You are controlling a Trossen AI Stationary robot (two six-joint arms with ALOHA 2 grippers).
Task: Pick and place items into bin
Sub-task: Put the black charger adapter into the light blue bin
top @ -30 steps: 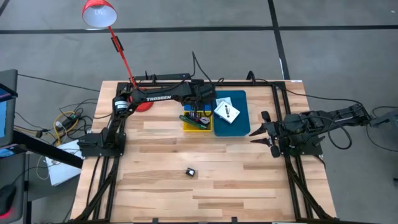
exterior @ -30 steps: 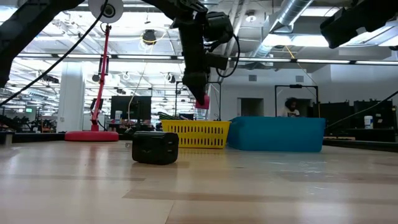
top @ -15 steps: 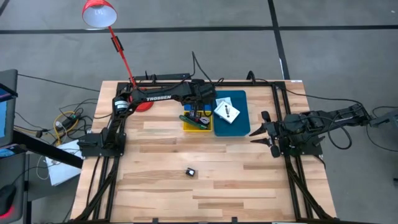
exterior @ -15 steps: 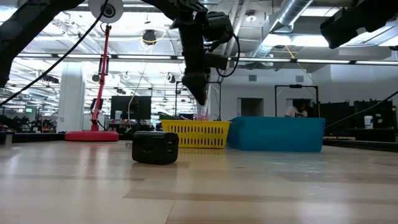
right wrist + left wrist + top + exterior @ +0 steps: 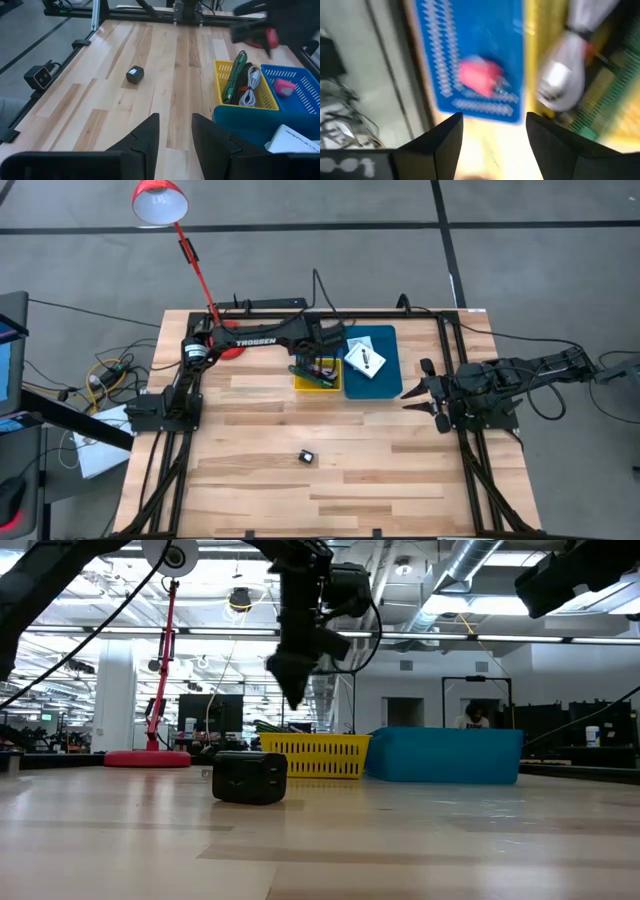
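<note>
My left gripper (image 5: 326, 348) (image 5: 495, 117) hangs open and empty above the left end of the small blue basket behind the yellow one. The small red-pink block (image 5: 480, 75) (image 5: 285, 87) lies on the small blue basket's floor. A white flat packet with black print (image 5: 365, 358) rests in the blue bin. The green-handled tool (image 5: 232, 80) and cables (image 5: 248, 85) lie in the yellow basket. A small black cube (image 5: 307, 456) (image 5: 250, 777) sits on the table. My right gripper (image 5: 412, 387) waits open at the table's right side.
A red desk lamp (image 5: 160, 202) stands on its base (image 5: 147, 758) at the far left corner. The black frame rails (image 5: 465, 450) run along both sides of the table. Bare wood (image 5: 260, 420) surrounds the black cube.
My left gripper let go of the red-pink block, which dropped from its fingertips into the small blue basket. The gripper has since swung toward the table's left, from above the small blue basket toward its left end.
</note>
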